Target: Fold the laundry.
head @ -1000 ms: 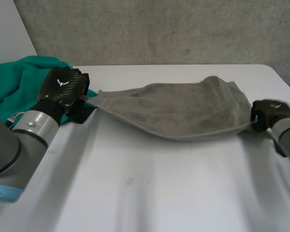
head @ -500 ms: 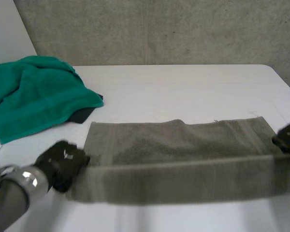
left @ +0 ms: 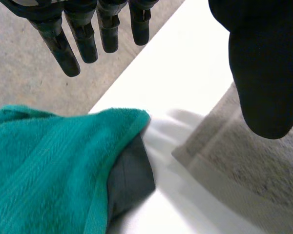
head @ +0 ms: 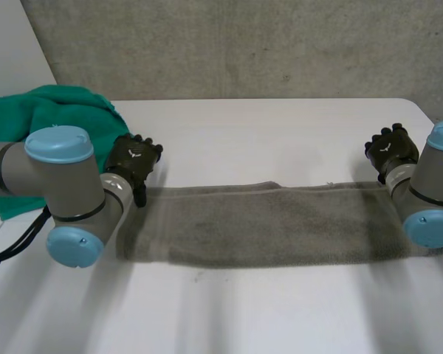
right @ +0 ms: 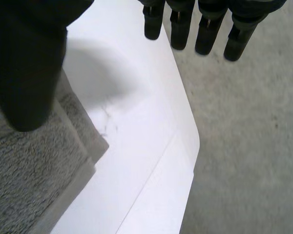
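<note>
A grey towel [head: 266, 225] lies folded into a long flat band across the middle of the white table [head: 280, 133]. My left hand [head: 133, 164] hovers just past the towel's left end, open and empty. In the left wrist view its fingers [left: 83, 34] are straight, the thumb [left: 266, 73] stands apart, and the towel's corner [left: 244, 165] lies under the thumb. My right hand [head: 390, 150] is above the towel's right end, also open. Straight fingers [right: 205, 29] and a separate thumb [right: 24, 63] show in the right wrist view, over the towel's corner [right: 44, 170].
A crumpled green towel [head: 52, 140] sits at the table's far left, with a dark cloth [left: 129, 175] peeking from beneath it. The table's right corner [right: 188, 146] drops off to a grey floor [right: 254, 146] close to my right hand.
Both hands carried the grey towel toward the front, laid it down folded in half lengthwise, then let go and opened, hovering near its ends.
</note>
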Action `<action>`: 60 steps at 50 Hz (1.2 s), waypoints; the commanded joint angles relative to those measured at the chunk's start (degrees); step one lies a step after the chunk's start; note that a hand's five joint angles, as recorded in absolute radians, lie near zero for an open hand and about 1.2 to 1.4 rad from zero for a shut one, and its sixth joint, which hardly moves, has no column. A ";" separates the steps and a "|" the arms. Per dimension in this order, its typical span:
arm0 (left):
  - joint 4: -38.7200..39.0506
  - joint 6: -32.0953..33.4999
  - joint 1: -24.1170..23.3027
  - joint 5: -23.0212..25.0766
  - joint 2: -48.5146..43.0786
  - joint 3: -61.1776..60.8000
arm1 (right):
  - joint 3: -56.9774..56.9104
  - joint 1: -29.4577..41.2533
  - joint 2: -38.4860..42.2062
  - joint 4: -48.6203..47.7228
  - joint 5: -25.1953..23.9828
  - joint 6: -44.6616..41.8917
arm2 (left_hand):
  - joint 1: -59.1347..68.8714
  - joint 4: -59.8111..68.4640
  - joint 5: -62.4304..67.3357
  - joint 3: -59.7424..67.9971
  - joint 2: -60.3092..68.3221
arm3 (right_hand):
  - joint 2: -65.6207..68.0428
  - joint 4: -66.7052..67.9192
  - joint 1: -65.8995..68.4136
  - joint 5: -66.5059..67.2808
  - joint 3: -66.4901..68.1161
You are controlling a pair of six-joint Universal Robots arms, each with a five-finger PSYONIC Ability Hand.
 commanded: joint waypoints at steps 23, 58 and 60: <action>5.12 -5.64 -0.37 5.97 13.73 -18.03 | 31.65 -23.35 -22.13 8.97 -22.85 12.56 | -0.69 -2.53 -3.26 -3.12 -3.04 | 5.81 5.04 5.89 4.96 5.27; 5.83 -6.25 -0.54 5.88 23.22 -24.63 | 33.57 16.16 -26.35 -19.32 -28.90 -0.62 | -0.69 -2.53 -3.26 -3.12 -3.04 | 66.82 66.04 66.89 65.96 66.27; 5.83 -6.86 -0.81 5.88 23.22 -24.89 | 34.28 19.87 -23.80 -21.18 -29.96 -1.68 | -0.69 -2.53 -3.26 -3.12 -3.04 | 66.82 66.04 66.89 65.96 66.27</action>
